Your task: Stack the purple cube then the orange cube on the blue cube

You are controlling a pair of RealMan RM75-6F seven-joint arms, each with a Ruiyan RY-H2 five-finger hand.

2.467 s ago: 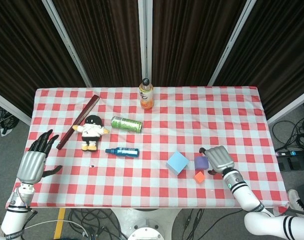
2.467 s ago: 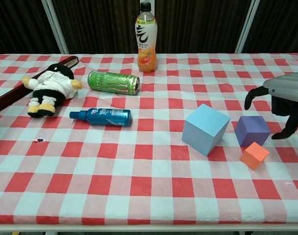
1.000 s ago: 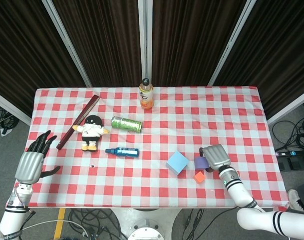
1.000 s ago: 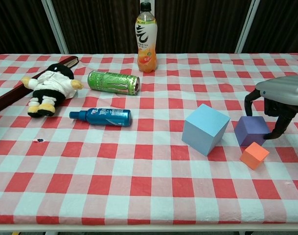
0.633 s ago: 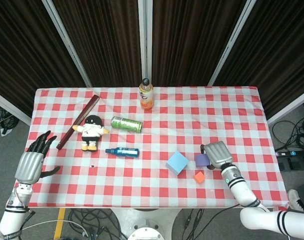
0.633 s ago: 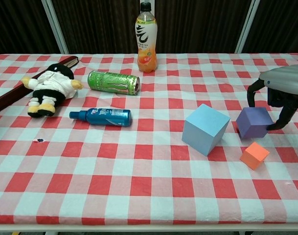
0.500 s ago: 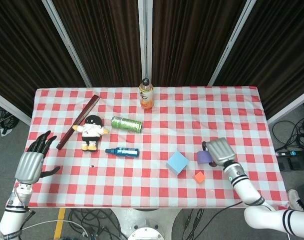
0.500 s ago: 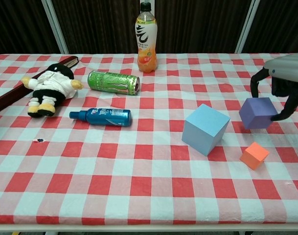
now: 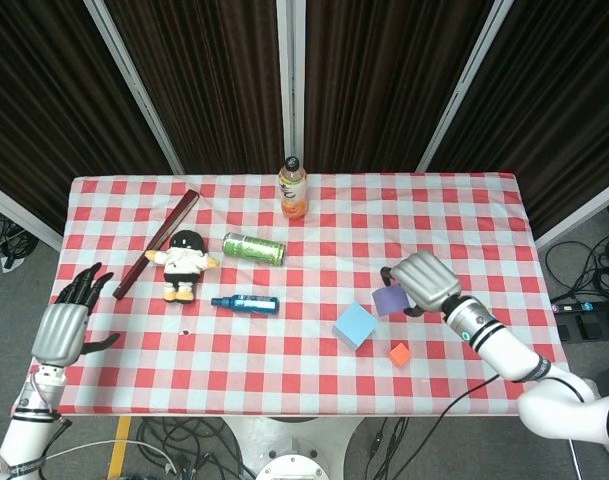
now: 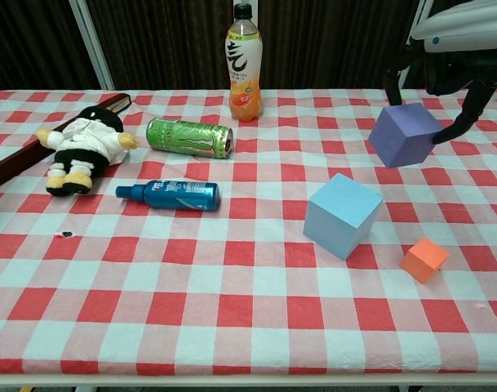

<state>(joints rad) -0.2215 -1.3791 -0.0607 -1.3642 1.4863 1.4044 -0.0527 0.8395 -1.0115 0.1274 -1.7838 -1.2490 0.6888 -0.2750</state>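
Dark pleated curtains with pale metal frame bars stand behind the worktop [image 9: 464, 215], which carries a red-and-white checked cloth.

Right hand [image 9: 424, 280]: raised above the worktop, gripping the purple cube [image 10: 405, 135] between thumb and fingers. The cube is tilted, clear of the cloth, and sits up and to the right of the blue cube [image 10: 343, 216] in the chest view.

Blue cube: resting on the cloth, nothing on top of it. Orange cube [image 10: 424, 260]: resting on the cloth near the blue cube, toward the front edge, apart from it.

Left hand [image 9: 64, 325]: at the far left edge of the worktop, fingers spread, holding nothing.

Other items, all on the left half or at the rear:
- blue spray bottle [image 10: 170, 195], lying on its side
- green can [image 10: 188, 137], lying on its side behind the spray bottle
- plush doll [image 10: 81, 149], lying beside a dark red bar [image 9: 156, 243]
- orange drink bottle [image 10: 243, 64], upright near the rear edge
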